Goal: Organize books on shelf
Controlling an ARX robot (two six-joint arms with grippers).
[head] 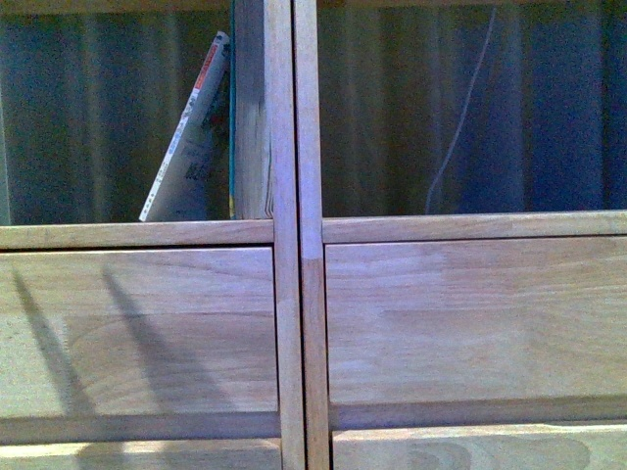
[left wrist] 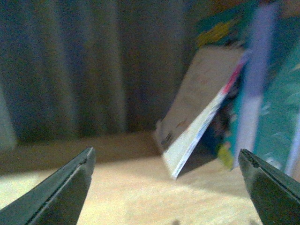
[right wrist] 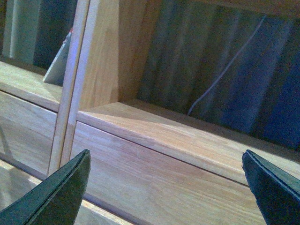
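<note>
The light-wood shelf [head: 284, 235] fills the front view, and neither gripper shows there. In its left compartment a whitish book with a red strip [head: 191, 137] leans tilted toward the central upright, next to a book with a teal edge [head: 232, 117] standing against it. My left gripper [left wrist: 166, 157] is open in front of that compartment, above the board [left wrist: 122, 197]. The leaning whitish book [left wrist: 197, 103] and the teal books [left wrist: 276, 117] lie ahead of it, apart from both fingers. My right gripper [right wrist: 166, 156] is open and empty, in front of the right compartment's board [right wrist: 178, 136].
A dark pleated curtain [head: 108, 108] hangs behind the open compartments. A thin white cable [head: 460, 117] runs down the back of the right one. Plain drawer fronts [head: 470, 323] lie below the ledge, and the double upright [right wrist: 101, 56] stands beside my right gripper.
</note>
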